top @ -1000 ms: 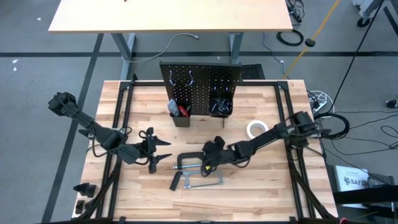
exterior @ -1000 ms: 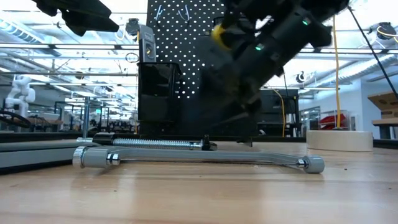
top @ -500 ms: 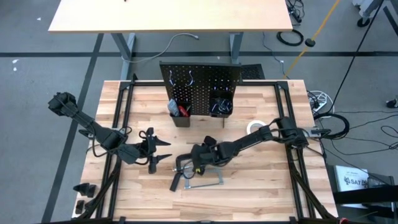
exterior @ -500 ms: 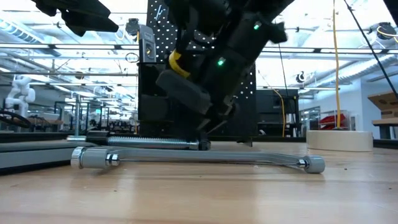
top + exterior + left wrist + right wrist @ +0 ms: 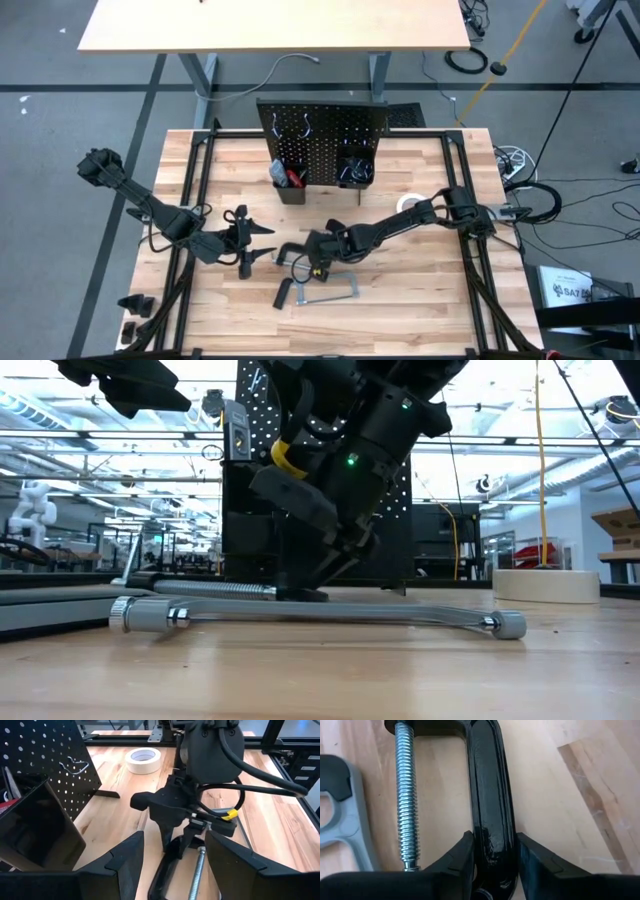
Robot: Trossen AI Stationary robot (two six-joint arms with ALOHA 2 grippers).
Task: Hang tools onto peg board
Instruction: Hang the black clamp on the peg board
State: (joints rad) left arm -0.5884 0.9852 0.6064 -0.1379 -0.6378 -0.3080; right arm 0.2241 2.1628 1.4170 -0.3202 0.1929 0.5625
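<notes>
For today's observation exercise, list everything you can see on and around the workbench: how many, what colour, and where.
C-clamp: one, black, table centre, between the right fingers.
Hacksaw: one, grey, beside the clamp.
Tape roll: one, white, right of the board.
Peg board: one, black, upright at the far edge, with two bins holding small tools.
Table: one, tan wood.
Right gripper: closed around the clamp's frame.
Left gripper: open, waiting left of the clamp.

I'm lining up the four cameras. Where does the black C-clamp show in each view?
High view: C-clamp at table centre, under the right tool.
Low view: its screw lies behind the grey hacksaw.
Left wrist view: bottom centre, below the right arm.
Right wrist view: black frame between the fingers.
Shared landmark: the threaded screw, visible in the low and both wrist views.
</notes>
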